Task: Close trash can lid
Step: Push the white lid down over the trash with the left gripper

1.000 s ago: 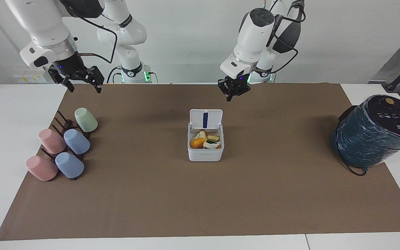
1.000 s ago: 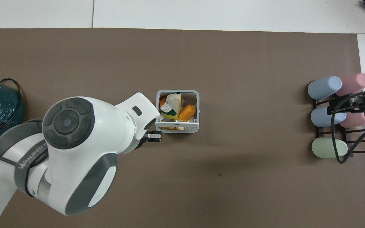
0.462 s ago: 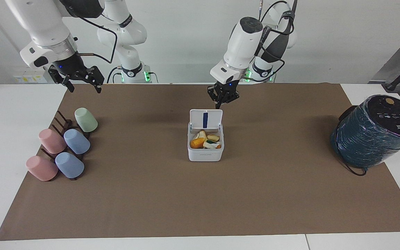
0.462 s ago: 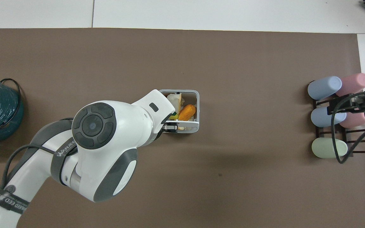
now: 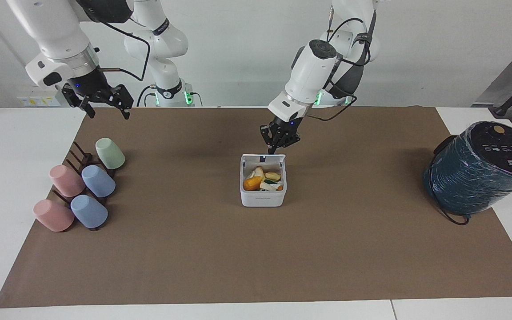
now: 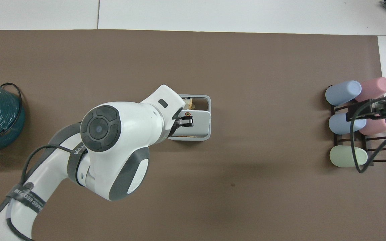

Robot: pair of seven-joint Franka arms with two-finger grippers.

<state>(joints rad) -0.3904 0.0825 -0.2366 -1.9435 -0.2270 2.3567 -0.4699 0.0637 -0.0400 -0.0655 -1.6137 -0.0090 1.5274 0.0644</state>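
The small white trash can [image 5: 262, 197] stands mid-table on the brown mat, holding orange and white scraps. Its lid [image 5: 263, 157] is hinged at the side nearer the robots and leans partway down over the opening. From above the lid [image 6: 198, 124] covers about half of the can [image 6: 208, 100], and its orange dot shows. My left gripper [image 5: 275, 146] is shut, with its tips against the lid's upper edge; it also shows in the overhead view [image 6: 185, 121]. My right gripper [image 5: 103, 105] is open and waits high above the mat's edge near the cup rack.
A large dark teal wrapped cylinder [image 5: 478, 171] with a black top stands at the left arm's end of the table. A dark rack [image 5: 82, 156] with several pastel cups [image 5: 98, 181] lies at the right arm's end.
My left gripper came down and moved from the side toward the lid's top edge. The lid tipped from upright to partway down over the can. The right arm has not moved.
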